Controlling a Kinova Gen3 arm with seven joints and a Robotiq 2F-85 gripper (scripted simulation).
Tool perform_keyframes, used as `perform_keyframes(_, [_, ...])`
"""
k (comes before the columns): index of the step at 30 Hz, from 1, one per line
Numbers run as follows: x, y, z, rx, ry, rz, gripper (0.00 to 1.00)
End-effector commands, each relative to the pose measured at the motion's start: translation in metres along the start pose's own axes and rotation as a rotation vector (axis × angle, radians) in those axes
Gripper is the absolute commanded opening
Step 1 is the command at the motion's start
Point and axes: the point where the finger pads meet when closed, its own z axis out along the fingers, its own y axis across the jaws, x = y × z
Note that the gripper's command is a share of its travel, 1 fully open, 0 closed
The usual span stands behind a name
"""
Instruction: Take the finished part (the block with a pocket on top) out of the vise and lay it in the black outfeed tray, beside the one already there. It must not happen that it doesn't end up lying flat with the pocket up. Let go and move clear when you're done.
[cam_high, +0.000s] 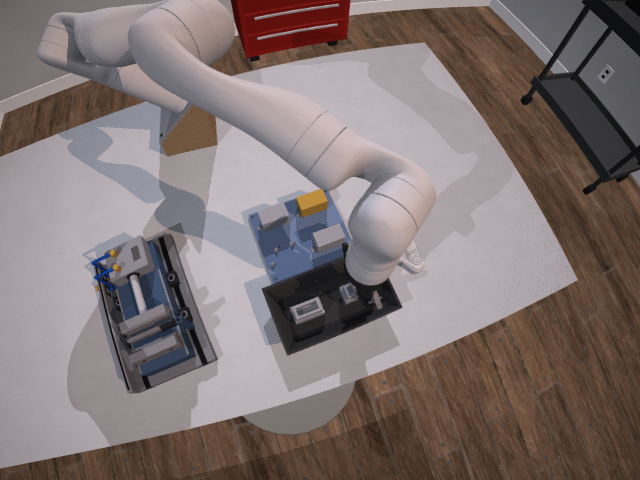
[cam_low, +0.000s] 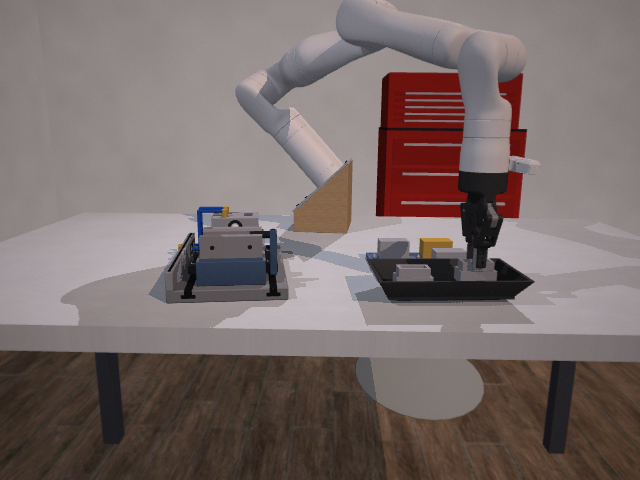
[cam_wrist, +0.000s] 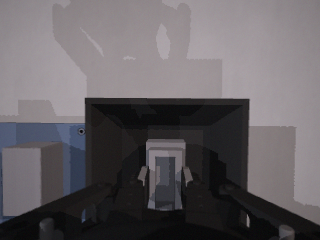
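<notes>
My gripper (cam_low: 480, 257) (cam_wrist: 165, 177) points straight down into the black outfeed tray (cam_high: 281, 322) (cam_low: 449, 292) (cam_wrist: 100, 150). It is shut on the finished part (cam_high: 348, 293) (cam_low: 474, 271) (cam_wrist: 166, 150), a grey block with a pocket on top. The part sits low in the right half of the tray, level with the other pocketed block (cam_high: 307, 310) (cam_low: 412, 271) to its left, with a gap between them. The vise (cam_high: 149, 310) (cam_low: 227, 253) stands at the table's left; I see no block between its jaws.
A blue fixture plate (cam_high: 289, 242) behind the tray carries two grey blocks (cam_high: 272, 215) (cam_high: 328, 237) and a yellow block (cam_high: 311, 202) (cam_low: 435, 246). The arm's wooden wedge base (cam_high: 193, 131) (cam_low: 328, 206) is at the back. A red tool cabinet (cam_high: 289, 20) (cam_low: 429, 144) stands behind the table.
</notes>
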Motion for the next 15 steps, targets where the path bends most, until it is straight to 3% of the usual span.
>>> perform_keyframes(1, [0.0002, 0.0005, 0.0004, -0.001, 0.001, 0.0, 0.0])
perform_keyframes(15, [0.0003, 0.0006, 0.006, -0.001, 0.001, 0.0, 0.0])
